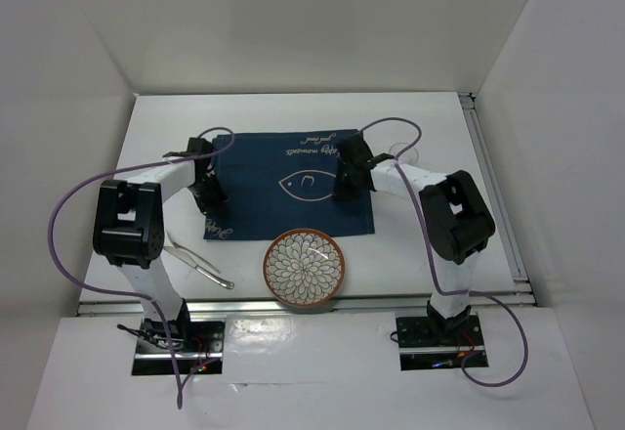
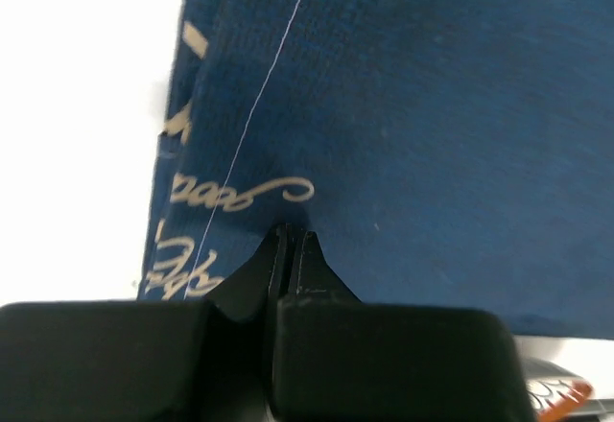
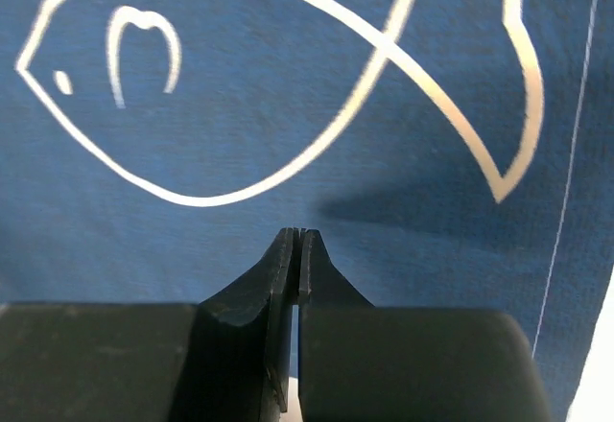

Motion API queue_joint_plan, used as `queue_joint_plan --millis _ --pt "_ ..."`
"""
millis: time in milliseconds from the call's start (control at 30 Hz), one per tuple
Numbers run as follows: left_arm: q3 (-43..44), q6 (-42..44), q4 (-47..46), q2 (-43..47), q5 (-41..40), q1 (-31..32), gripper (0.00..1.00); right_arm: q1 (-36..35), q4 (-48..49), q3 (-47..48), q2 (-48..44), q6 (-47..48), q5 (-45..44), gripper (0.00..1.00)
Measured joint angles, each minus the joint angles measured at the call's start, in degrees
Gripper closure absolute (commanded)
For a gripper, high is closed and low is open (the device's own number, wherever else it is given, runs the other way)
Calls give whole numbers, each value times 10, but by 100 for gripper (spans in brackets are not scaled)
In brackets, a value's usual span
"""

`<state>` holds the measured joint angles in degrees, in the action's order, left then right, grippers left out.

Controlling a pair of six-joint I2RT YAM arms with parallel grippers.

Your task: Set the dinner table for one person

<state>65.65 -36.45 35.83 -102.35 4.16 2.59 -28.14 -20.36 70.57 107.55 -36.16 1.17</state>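
The white dinner table (image 1: 156, 137) carries a navy placemat (image 1: 293, 186) with a white fish drawing, lying flat at its middle. My left gripper (image 1: 213, 198) is over the mat's left edge. In the left wrist view it (image 2: 291, 232) is shut, tips just above the blue cloth (image 2: 432, 105), with bare table (image 2: 77, 105) to the left. My right gripper (image 1: 344, 188) is over the mat's right part. In the right wrist view it (image 3: 300, 233) is shut, below the fish drawing (image 3: 240, 86). Nothing shows between either pair of jaws.
A round plate with a brown rim and petal pattern (image 1: 304, 268) sits at the near edge, just below the mat. Metal cutlery (image 1: 200, 264) lies at the near left. A clear glass (image 1: 402, 151) stands right of the mat. An aluminium rail (image 1: 293, 305) runs along the near edge.
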Motion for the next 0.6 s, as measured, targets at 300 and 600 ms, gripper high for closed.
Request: queue_joint_plan --millis 300,600 --pt "22 -12 8 -32 -25 35 100 19 33 -67 -14 -27 -4 100" --pt "33 -14 10 -38 -36 54 100 25 62 -114 -44 -53 -16 100"
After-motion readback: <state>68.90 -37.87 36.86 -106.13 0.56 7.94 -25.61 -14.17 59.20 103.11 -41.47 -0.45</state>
